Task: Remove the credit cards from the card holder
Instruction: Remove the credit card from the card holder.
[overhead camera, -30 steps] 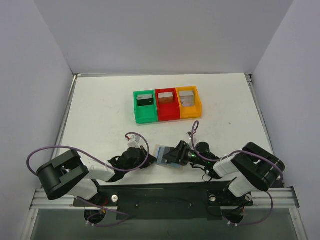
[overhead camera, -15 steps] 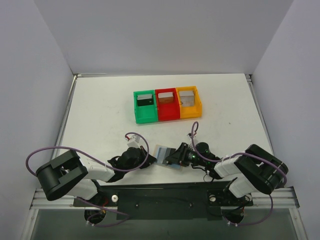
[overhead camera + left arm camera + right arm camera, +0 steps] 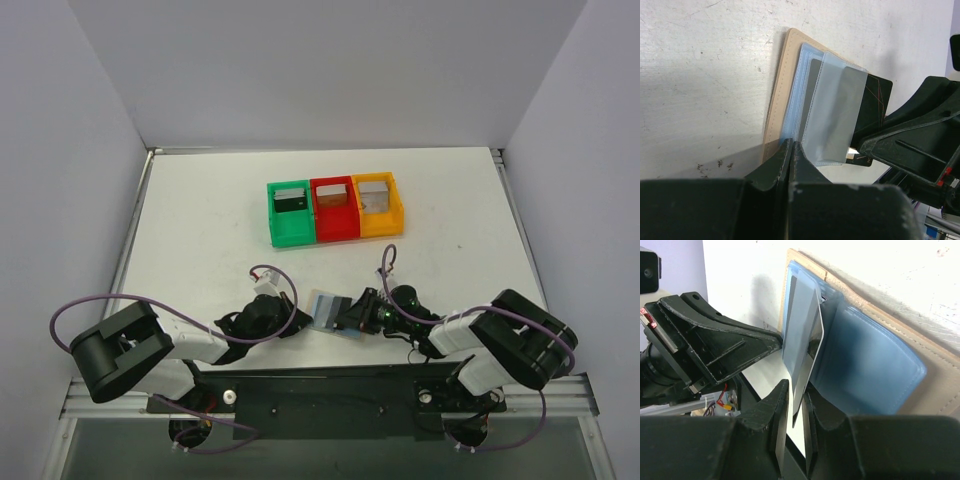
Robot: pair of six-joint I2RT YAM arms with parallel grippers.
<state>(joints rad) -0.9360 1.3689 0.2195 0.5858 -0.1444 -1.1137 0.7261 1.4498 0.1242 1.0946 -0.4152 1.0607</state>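
Card holder [image 3: 327, 308] lies open on white table [image 3: 200, 230], near edge, between the two arms. Left gripper [image 3: 298, 325] at its left side, right gripper [image 3: 346, 317] at its right. Well apart, toward the back: green, red and orange bins [image 3: 335, 222] in a row, one card propped in each [image 3: 331, 191].

Left wrist: fingers pressed together on holder's near edge, tan border [image 3: 777, 90] running away from them. Clear sleeve [image 3: 832, 120] lifted off the panel; dark card [image 3: 876, 100] juts out past it, toward the right gripper's black finger.

Right wrist: blue pocket panel [image 3: 865, 365] flat, tan rim at far right. Dark card's lower corner [image 3: 807, 355] sits between the right fingers, which stand narrow around it; cannot tell whether the pads actually clamp it. Left gripper's tip touches the holder's left edge.
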